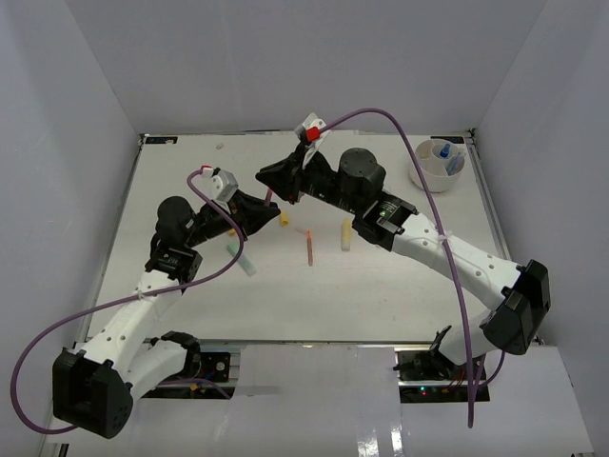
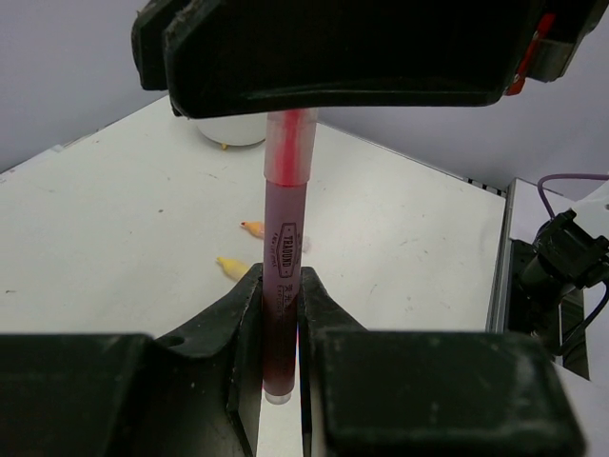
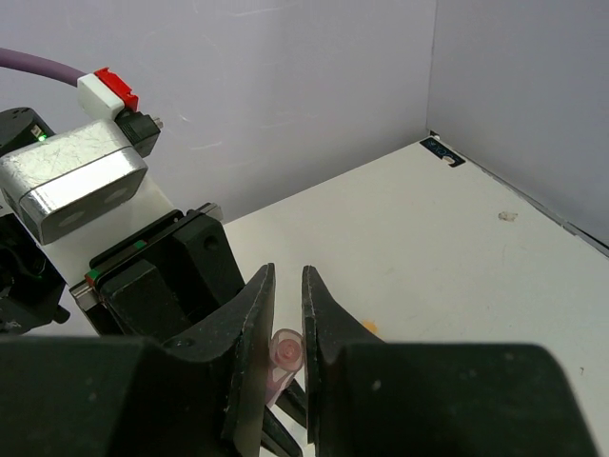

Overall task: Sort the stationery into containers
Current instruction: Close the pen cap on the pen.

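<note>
I count one red pen [image 2: 283,286] pinched between my two grippers, four more pens on the table [image 1: 381,305]: yellow [image 1: 346,235], orange [image 1: 309,248], pale green [image 1: 241,258], small yellow [image 1: 283,219]. One white tub [image 1: 433,177].

Small dark print on the red pen [image 2: 283,286], illegible.

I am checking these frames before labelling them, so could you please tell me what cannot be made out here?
- Red pen: its top end is hidden by the right gripper in the left wrist view; its printed label is too small to read.
- White tub: contents too small to identify in the top view.
- Left gripper: its fingers are hidden under the arm bodies in the top view.
</note>
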### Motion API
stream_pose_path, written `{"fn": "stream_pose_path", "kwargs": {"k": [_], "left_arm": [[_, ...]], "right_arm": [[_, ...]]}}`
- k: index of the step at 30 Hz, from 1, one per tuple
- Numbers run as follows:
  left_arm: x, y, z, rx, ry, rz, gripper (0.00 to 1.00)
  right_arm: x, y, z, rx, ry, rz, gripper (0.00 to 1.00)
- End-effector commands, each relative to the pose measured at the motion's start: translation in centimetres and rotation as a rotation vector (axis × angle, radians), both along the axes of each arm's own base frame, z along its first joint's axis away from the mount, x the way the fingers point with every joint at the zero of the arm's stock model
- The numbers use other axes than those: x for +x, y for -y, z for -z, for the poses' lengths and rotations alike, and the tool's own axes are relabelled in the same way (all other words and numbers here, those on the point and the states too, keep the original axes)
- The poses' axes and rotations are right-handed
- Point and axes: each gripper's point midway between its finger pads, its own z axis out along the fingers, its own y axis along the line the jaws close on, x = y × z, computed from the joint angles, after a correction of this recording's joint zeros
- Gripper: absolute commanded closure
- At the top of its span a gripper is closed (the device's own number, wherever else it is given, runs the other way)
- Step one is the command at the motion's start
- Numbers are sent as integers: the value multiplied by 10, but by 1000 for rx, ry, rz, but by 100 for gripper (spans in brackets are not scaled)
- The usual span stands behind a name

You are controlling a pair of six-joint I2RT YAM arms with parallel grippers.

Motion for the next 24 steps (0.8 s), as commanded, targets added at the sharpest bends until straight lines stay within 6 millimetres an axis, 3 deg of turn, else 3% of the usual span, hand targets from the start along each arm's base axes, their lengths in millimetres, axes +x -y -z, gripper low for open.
{"fn": "stream_pose_path", "kwargs": {"k": [1, 8, 15, 24], "left_arm": [[-2, -23, -133, -177, 378, -134, 100], [4, -24, -135, -169, 383, -155, 100], [10, -31, -150, -202, 401, -210, 100], [1, -33, -173, -244, 447, -198, 100]], "right_arm": [[-53, 2, 159, -444, -292, -187, 92], [-57, 4, 167, -504, -315, -215, 92], [-65, 7, 186, -551, -360, -252, 92], [-71, 17, 204, -604, -380, -263, 92]]}}
